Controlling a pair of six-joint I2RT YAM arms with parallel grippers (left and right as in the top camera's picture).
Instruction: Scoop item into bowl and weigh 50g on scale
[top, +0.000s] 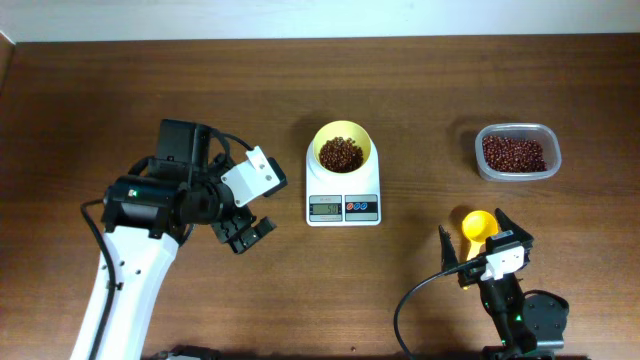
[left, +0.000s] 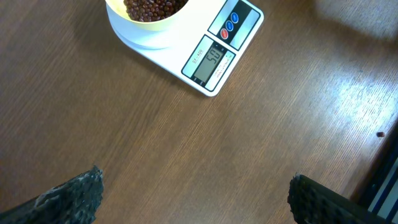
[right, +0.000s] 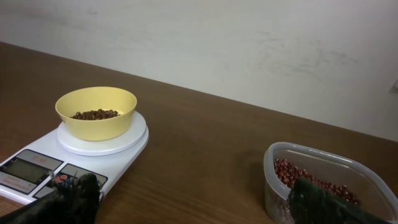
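The pale-yellow bowl (top: 342, 138) stands on the white scale (top: 342, 207) at the table's middle, with dark red-brown beans (top: 341, 153) in it. In the left wrist view the bowl (left: 146, 25) and the scale (left: 211, 62) lie ahead, and the display shows digits that look like 50. My left gripper (top: 243, 232) (left: 196, 196) is open and empty over bare table, left of the scale. My right gripper (top: 474, 236) (right: 196, 199) is open near the front edge. The bowl (right: 96, 112) and the scale (right: 93, 155) show at its left.
A clear plastic container (top: 517, 175) (right: 323, 163) with more beans (top: 514, 153) (right: 292, 171) stands at the right. A small yellow scoop (top: 478, 220) lies on the table below my right gripper's open fingers. One stray bean (left: 380, 134) lies on the table.
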